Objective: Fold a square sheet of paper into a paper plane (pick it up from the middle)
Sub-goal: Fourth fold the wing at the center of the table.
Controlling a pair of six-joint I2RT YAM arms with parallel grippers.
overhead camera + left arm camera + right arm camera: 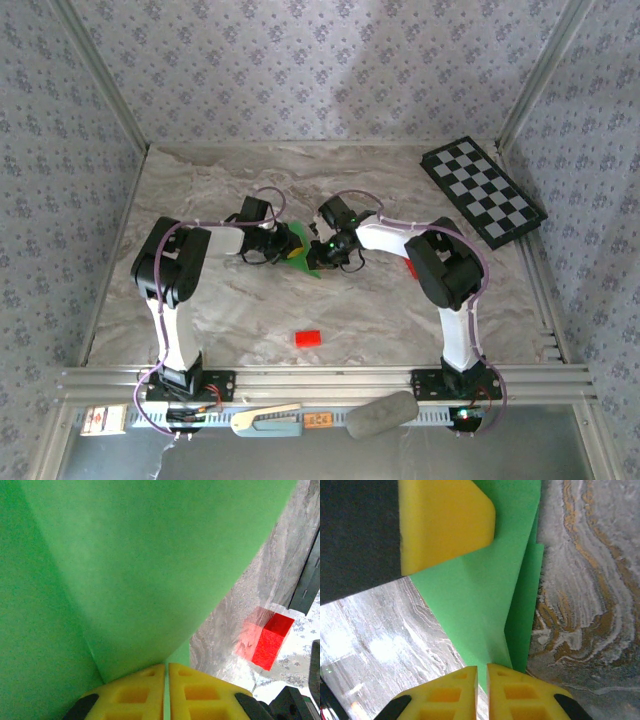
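The square sheet of paper is folded into a pointed, layered shape of bright green, the paper plane [303,260], held just above the marble table near its middle. My left gripper [287,243] comes at it from the left and my right gripper [326,250] from the right. In the left wrist view the green paper [125,570] spreads wide, and the left gripper [166,672] is shut on its lower edge. In the right wrist view the folded paper [490,595] narrows to a point inside the right gripper [481,672], which is shut on it. A yellow left fingertip [445,525] lies over the paper's far end.
A small red block [308,338] lies on the table in front of the grippers, also seen as red block [270,642]. A red block sits by the right arm. The checkerboard [483,190] lies at the back right. Walls close in three sides.
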